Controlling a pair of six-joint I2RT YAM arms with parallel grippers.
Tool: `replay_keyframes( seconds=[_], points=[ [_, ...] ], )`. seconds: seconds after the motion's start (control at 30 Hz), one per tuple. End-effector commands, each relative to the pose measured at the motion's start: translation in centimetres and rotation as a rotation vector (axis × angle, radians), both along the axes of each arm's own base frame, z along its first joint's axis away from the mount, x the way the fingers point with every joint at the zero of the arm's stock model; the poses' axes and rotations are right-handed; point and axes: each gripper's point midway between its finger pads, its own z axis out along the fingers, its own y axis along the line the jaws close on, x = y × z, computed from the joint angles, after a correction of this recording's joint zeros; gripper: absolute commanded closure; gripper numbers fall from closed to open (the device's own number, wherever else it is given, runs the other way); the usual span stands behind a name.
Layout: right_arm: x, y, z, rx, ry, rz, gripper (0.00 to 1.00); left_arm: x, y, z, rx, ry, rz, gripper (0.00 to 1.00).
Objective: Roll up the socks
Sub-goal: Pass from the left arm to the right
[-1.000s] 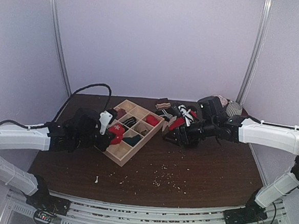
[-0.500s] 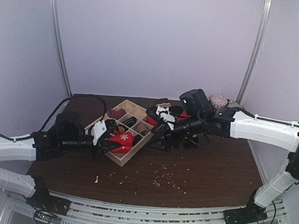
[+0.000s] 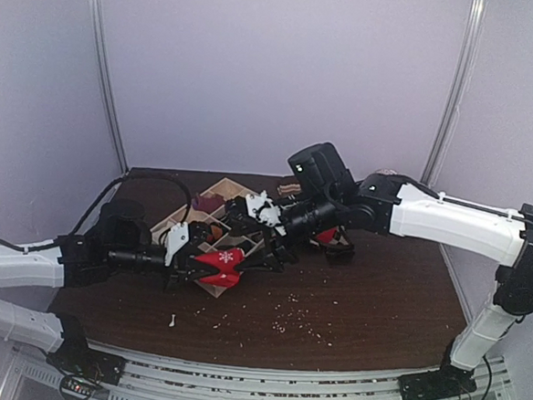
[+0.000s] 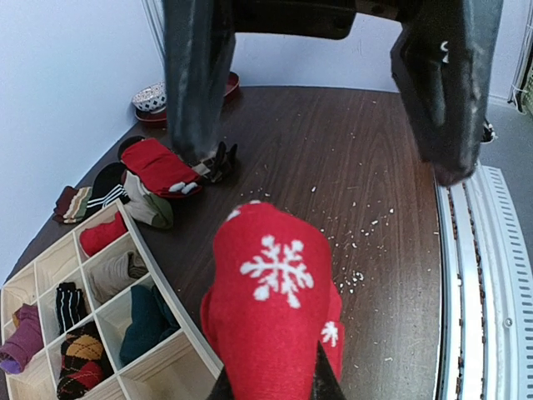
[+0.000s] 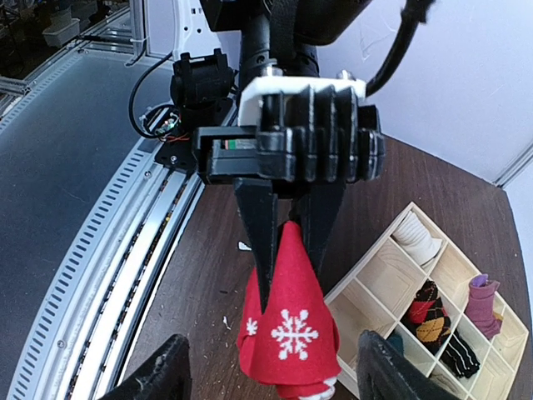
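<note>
My left gripper [image 3: 198,263] is shut on a red sock with white snowflakes [image 3: 223,263], held just above the table at the tray's front corner. In the left wrist view the snowflake sock [image 4: 275,317] fills the lower middle. My right gripper [image 3: 265,246] is open and faces it, its fingers [image 4: 196,92] apart on either side of the sock without touching. From the right wrist I see the left gripper [image 5: 287,250] pinching the sock's [image 5: 291,333] top. On the table behind lie a red sock with a white-striped end [image 4: 156,165] and a cream sock [image 4: 140,206].
A wooden divided tray [image 3: 208,284] holds several rolled socks, among them a teal one [image 4: 148,321] and an argyle one [image 5: 426,304]. More socks lie piled behind the right arm [image 3: 328,234]. Crumbs [image 3: 296,327] dot the table front. A bowl [image 4: 151,96] stands at the far edge.
My right arm swung left from the sock pile to the tray and now faces the left gripper. The left gripper kept hold of the snowflake sock over the tray's front corner.
</note>
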Motion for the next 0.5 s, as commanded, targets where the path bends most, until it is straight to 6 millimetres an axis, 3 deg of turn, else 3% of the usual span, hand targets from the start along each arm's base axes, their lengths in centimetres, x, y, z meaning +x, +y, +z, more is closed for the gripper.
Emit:
replay_keyframes(
  seconds=[0.0, 0.17, 0.47],
  points=[
    [0.0, 0.3, -1.9, -0.085, 0.034, 0.037, 0.32, 0.4, -0.3, 1.6, -0.021, -0.041, -0.003, 1.00],
    [1.4, 1.6, -3.0, -0.074, 0.071, -0.047, 0.34, 0.3, -0.5, 1.1, -0.012, -0.028, -0.007, 1.00],
    [2.0, 2.9, -3.9, -0.070, 0.135, -0.073, 0.38, 0.4, -0.5, 1.1, -0.004, -0.039, -0.005, 1.00]
  ],
)
